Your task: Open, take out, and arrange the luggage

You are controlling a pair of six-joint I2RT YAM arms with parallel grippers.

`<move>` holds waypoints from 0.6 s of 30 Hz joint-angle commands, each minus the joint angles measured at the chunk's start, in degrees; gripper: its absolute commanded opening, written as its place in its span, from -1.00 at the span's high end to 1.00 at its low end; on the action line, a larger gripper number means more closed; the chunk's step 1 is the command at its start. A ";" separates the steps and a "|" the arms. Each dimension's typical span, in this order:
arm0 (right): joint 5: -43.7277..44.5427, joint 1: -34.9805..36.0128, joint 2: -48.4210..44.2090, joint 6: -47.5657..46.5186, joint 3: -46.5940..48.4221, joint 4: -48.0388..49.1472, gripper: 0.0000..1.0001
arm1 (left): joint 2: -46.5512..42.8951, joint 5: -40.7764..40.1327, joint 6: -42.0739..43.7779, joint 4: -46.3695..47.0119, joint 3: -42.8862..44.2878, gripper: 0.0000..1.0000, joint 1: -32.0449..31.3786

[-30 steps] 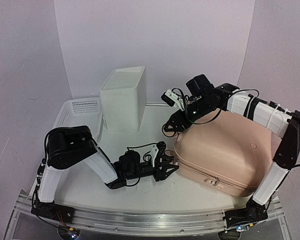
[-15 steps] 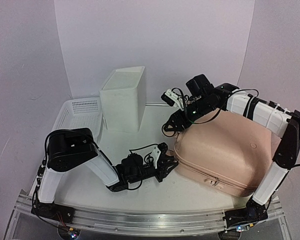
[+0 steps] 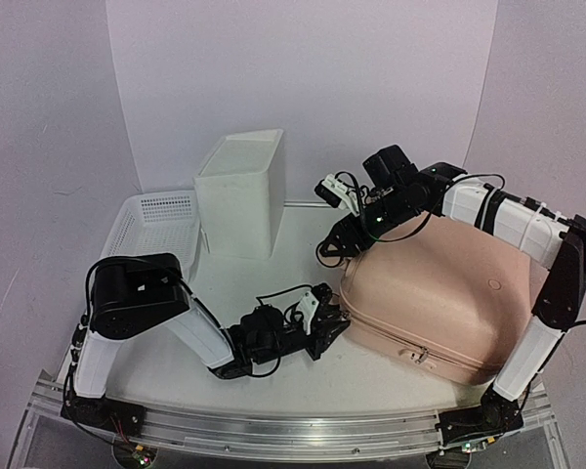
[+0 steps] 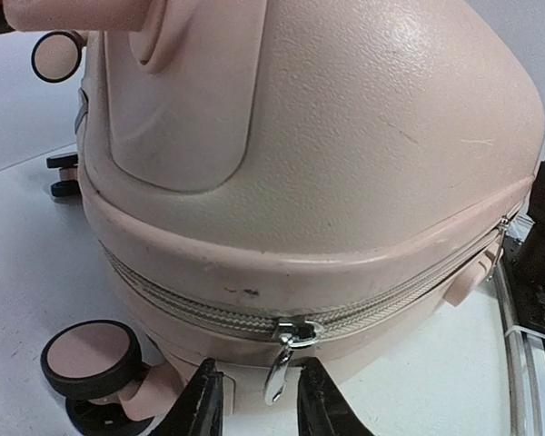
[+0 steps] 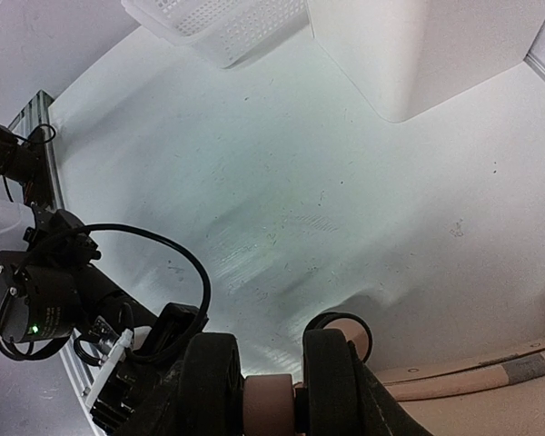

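The white table (image 3: 303,239) under me is scuffed and faintly glossy in soft, even light, with an aluminium rail (image 3: 293,430) along its near edge. Behind it a white backdrop (image 3: 303,88) curves up, with pale lavender walls (image 3: 39,147) on either side.

- luggage (image 3: 439,303), peach-pink hard shell: flat on white table (image 3: 273,249), right half, zipper seam along near side
- left gripper (image 3: 329,318): low, at luggage's near-left corner
- right gripper (image 3: 330,250): at far-left corner, arm arched over shell
- white box (image 3: 240,195): upright, far centre
- mesh basket (image 3: 151,223): white, just left of box
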 commanded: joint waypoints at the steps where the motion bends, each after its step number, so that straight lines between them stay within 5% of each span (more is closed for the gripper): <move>1: -1.73 -0.25 -2.67 3.53 5.50 10.74 1.00 | -2.61 4.27 0.76 0.01 2.48 0.38 -0.95; 10: -2.02 -0.25 -2.60 3.80 5.53 10.79 1.00 | -2.58 1.18 1.46 -0.40 3.85 0.46 -0.94; 18: -1.81 -0.17 -2.60 4.23 5.36 10.86 1.00 | -4.62 -2.26 0.00 -4.02 5.25 0.74 -0.99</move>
